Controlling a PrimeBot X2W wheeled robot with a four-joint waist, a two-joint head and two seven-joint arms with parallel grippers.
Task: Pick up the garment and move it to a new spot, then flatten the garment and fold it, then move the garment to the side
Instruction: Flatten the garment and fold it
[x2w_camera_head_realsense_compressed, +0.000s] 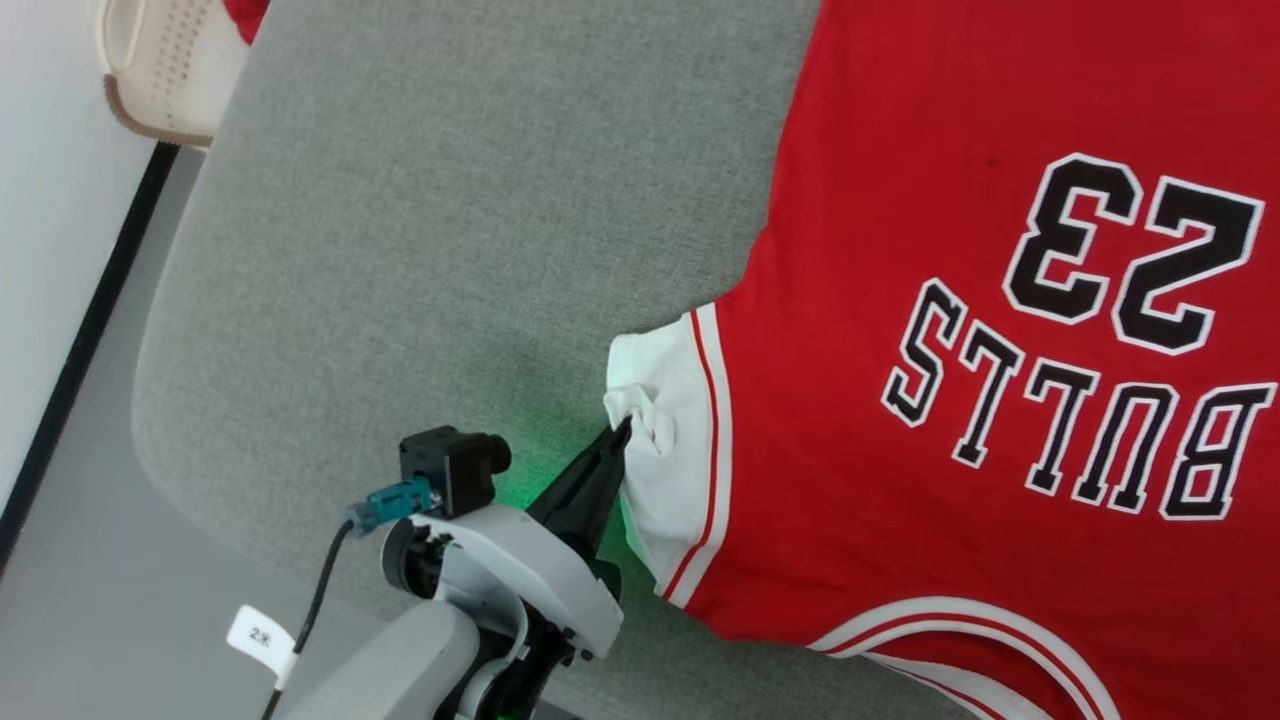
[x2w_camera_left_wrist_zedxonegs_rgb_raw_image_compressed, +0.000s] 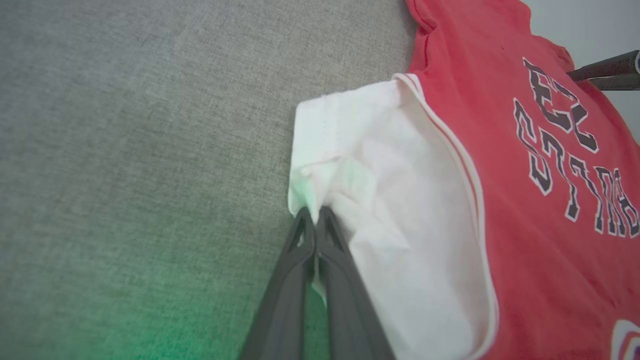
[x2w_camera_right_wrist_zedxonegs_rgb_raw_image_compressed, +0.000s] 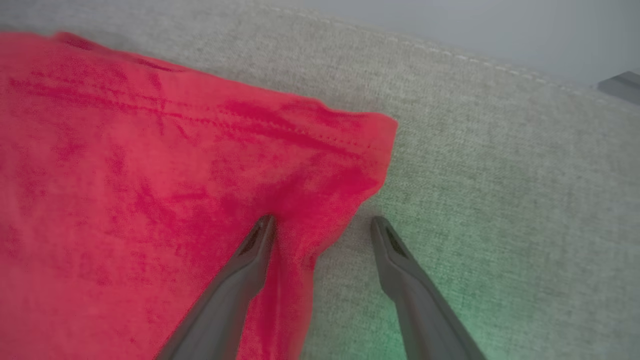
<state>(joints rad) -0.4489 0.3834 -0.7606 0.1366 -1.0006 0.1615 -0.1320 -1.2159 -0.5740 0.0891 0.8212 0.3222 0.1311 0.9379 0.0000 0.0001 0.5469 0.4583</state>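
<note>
Grey fabric-covered tabletop (x2w_camera_head_realsense_compressed: 400, 250) with a rounded corner, taking up most of the head view. The garment (x2w_camera_head_realsense_compressed: 860, 480) lies spread flat on the tabletop's right part, front side up. It is red, and its black white-outlined "23" and "BULLS" read upside down from the head camera. Its collar end is toward the robot and its hem end is away. A cream perforated basket (x2w_camera_head_realsense_compressed: 165, 70) sits beyond the tabletop's far left corner, partly cut off by the frame. One white sleeve (x2w_camera_head_realsense_compressed: 670, 440), edged with red-white striped trim, juts from the garment's left side onto bare tabletop. Its outer edge is bunched into a small crumple. Left gripper (x2w_camera_head_realsense_compressed: 622, 428): fingers pressed together, pinching that crumpled sleeve edge. The left wrist view shows a fold of white cloth caught between the tips (x2w_camera_left_wrist_zedxonegs_rgb_raw_image_compressed: 315, 212). Right gripper (x2w_camera_right_wrist_zedxonegs_rgb_raw_image_compressed: 324, 220): fingers spread wide, straddling a hemmed red corner of the garment, with one finger over red cloth and the other over bare grey fabric. Contact with the cloth cannot be told. A green glow shows on the tabletop near both grippers. A small white tag (x2w_camera_head_realsense_compressed: 260, 636) hangs on the cable of the left arm.
</note>
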